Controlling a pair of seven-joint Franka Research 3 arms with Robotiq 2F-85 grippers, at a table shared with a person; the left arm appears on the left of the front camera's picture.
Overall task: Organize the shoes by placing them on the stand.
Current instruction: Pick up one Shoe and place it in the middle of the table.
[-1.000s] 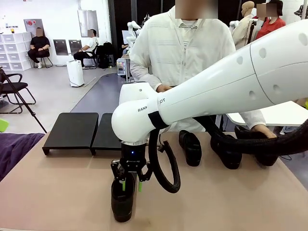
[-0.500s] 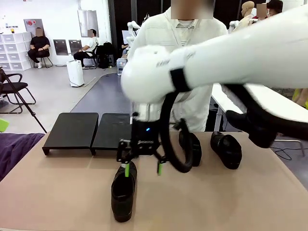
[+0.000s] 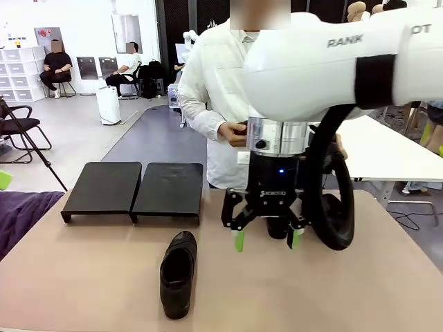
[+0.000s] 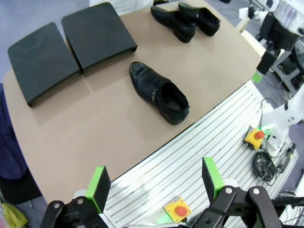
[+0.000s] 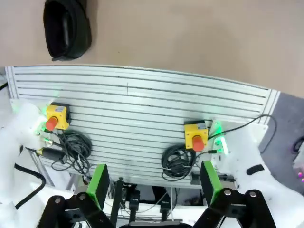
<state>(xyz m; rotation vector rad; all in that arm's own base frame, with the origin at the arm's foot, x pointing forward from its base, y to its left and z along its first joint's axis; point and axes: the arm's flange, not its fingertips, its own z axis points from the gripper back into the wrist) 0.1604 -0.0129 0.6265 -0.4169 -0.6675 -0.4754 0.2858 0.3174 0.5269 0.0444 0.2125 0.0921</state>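
Front view: the worktop (image 3: pixel 83 277) is crossed from the right by the right arm (image 3: pixel 325 69), whose bulk is hung over the middle, in front of a person standing at the far side. The stand (image 3: pixel 104 187) is set at the far left. Both of its sloped panels are bare, so no shoe is on it yet. One shoe (image 3: pixel 178 273) is laid on the worktop in front of the stand and apart from it, toe toward the stand, heel toward the near edge. In the left wrist view, two far shoes (image 4: pixel 183 26) are seen side by side near the far edge, well apart from the stand. The right gripper (image 3: pixel 267 239) is held wide with nothing between its pads, above the worktop to the right of the near shoe. The left gripper (image 4: pixel 155 185) is likewise spread wide and empty, raised over the slatted base off the near edge.

Three risks are judged likely. The glossy leather could slip from a shallow pinch. A shoe set crooked could slide down a sloped panel. The far shoes could be knocked by the right arm, which is hung just before them and close to the person.
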